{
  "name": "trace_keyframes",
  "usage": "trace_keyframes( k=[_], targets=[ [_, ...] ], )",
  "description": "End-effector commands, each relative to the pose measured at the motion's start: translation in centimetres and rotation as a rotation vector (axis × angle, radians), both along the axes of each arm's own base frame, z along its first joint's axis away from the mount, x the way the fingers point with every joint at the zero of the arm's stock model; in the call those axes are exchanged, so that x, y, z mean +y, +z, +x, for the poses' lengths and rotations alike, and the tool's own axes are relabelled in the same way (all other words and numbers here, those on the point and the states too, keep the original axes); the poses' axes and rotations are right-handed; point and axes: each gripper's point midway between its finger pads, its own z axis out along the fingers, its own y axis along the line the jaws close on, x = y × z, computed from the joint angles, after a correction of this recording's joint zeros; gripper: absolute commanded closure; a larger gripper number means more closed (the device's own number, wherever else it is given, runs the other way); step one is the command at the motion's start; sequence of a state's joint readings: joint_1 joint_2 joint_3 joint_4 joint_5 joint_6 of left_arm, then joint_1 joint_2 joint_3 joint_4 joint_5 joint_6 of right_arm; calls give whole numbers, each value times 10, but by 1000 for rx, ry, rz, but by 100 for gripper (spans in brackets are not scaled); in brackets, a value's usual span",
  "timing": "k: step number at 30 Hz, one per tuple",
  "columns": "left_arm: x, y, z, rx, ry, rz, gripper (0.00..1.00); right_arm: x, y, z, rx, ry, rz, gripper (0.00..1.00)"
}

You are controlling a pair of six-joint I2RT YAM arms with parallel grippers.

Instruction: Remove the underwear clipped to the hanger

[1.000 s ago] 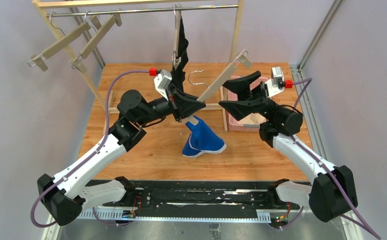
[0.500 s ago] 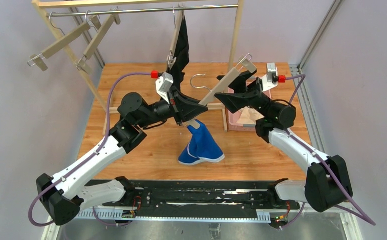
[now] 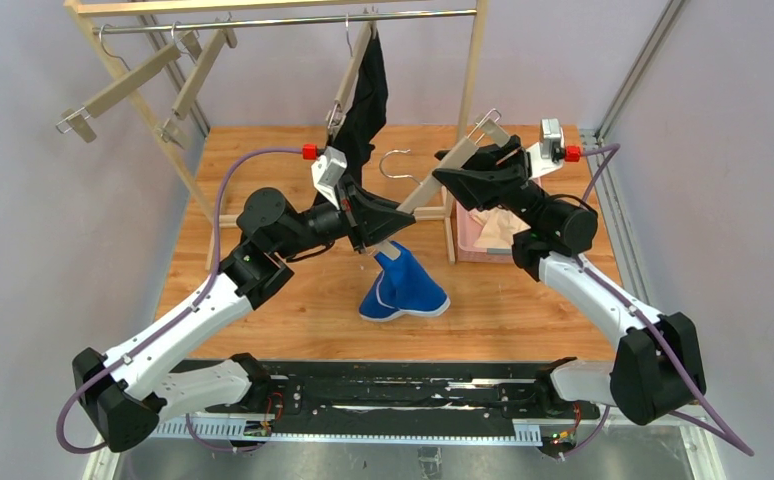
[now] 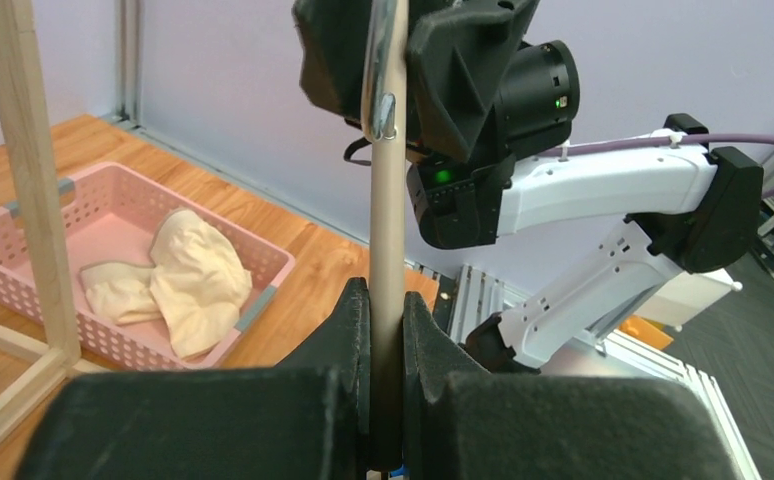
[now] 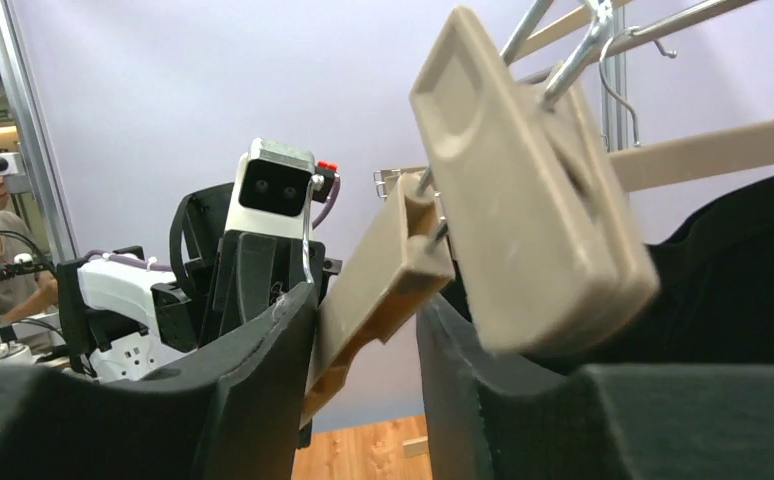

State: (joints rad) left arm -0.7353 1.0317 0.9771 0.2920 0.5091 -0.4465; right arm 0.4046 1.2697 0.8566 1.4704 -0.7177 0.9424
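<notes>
hanger (image 3: 425,195) tilted; blue underwear (image 3: 403,290) hangs off its low end, hem above worktop (image 3: 293,300).
left gripper (image 3: 388,225) clamped on hanger; right gripper (image 3: 455,180) jaws apart astride upper end (not yet pinching). rec: close sq., w/o twisting.
</notes>
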Motion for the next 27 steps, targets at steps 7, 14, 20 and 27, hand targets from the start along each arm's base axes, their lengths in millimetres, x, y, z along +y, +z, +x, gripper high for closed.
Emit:
trace_keyframes(
  k=[7,14,20,27],
  targets=[
    [-3,21,0,-67,-2,-46,100,2,13,-15,-64,17,-27,99],
    [4,18,5,-72,56,-42,62,-3,7,-20,-54,-14,-36,99],
    [16,8,9,-89,127,-11,48,-4,6,-18,-32,-44,-49,99],
    [26,-34,18,-77,201,144,45,-6,11,-21,-29,-31,-31,99]
  ],
)
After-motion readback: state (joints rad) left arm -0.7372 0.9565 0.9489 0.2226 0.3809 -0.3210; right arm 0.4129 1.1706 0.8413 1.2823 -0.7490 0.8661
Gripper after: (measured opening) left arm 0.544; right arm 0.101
